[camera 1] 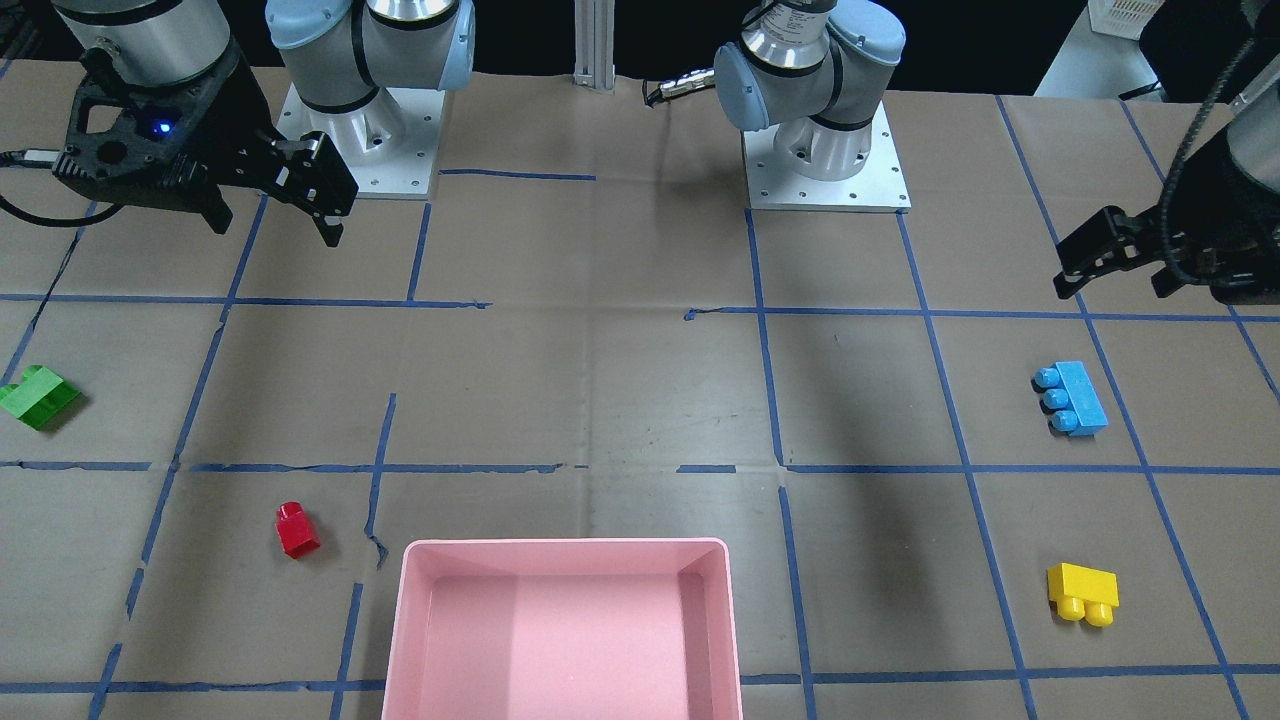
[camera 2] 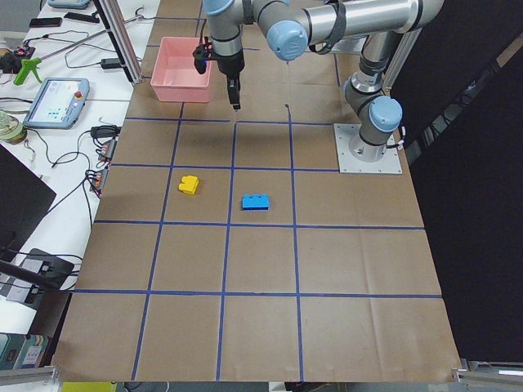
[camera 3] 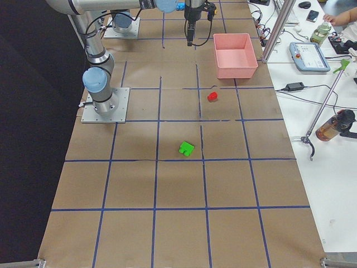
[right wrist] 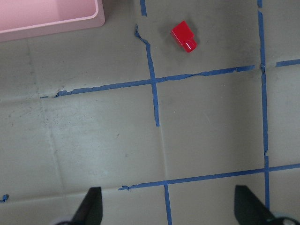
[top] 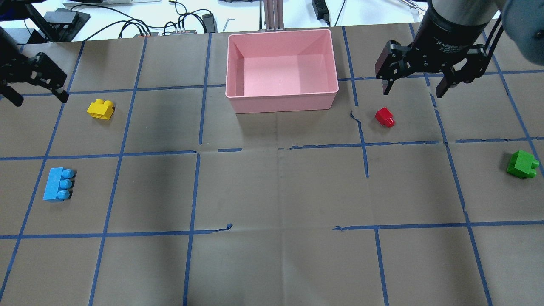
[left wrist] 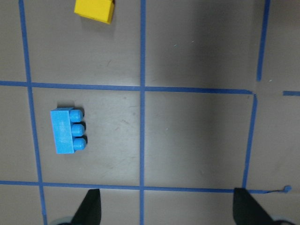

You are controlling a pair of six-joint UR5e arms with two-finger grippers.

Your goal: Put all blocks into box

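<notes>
Right gripper (top: 412, 91) spread wide; red block (top: 384, 117) below, ahead of it, box (top: 282, 95) off to side. Left gripper (top: 40, 100) spread wide; blue block (top: 57, 185), yellow block (top: 100, 109) below, ahead.

left arm: reached outward, wrist turned downward | left end effector (top: 39, 98): held above the tabletop, jaws spread wide | right arm: reached forward, wrist turned downward | right end effector (top: 413, 92): held above the tabletop, jaws spread wide, fingers apparently near vertical, though foreshortened
</notes>
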